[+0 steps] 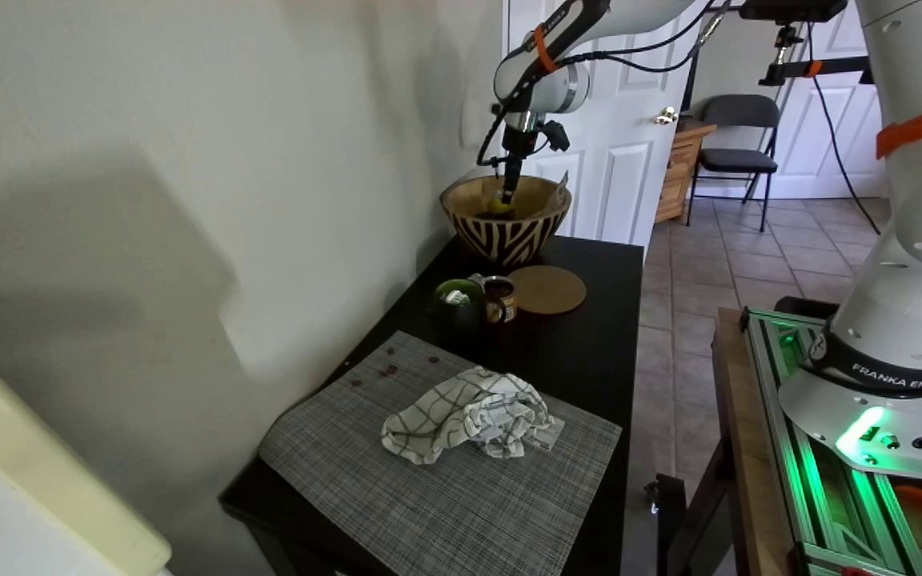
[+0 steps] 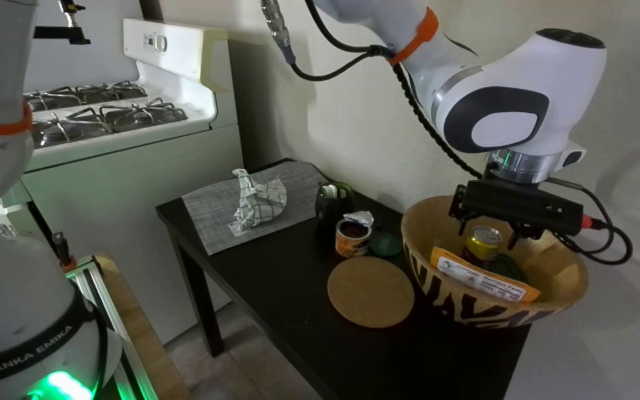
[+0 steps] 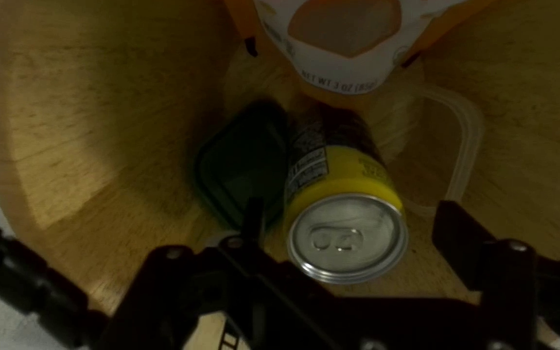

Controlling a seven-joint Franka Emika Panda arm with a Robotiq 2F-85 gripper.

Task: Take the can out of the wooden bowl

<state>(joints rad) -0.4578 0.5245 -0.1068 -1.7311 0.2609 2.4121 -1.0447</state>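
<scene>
The Robotiq gripper (image 3: 351,216) hangs at the mouth of the zebra-striped wooden bowl (image 2: 561,280), its two fingers (image 3: 457,240) spread apart, and the wrist view shows the yellow drink can (image 3: 348,238) between them with a gap on either side. The can is inside the bowl, pull-tab top facing up, near an orange-and-white packet (image 2: 481,279) that leans against the bowl's wall. Flanking the can are a clear plastic rim (image 3: 471,136) and what looks, in poor light, like a dark green container lid (image 3: 243,160).
</scene>
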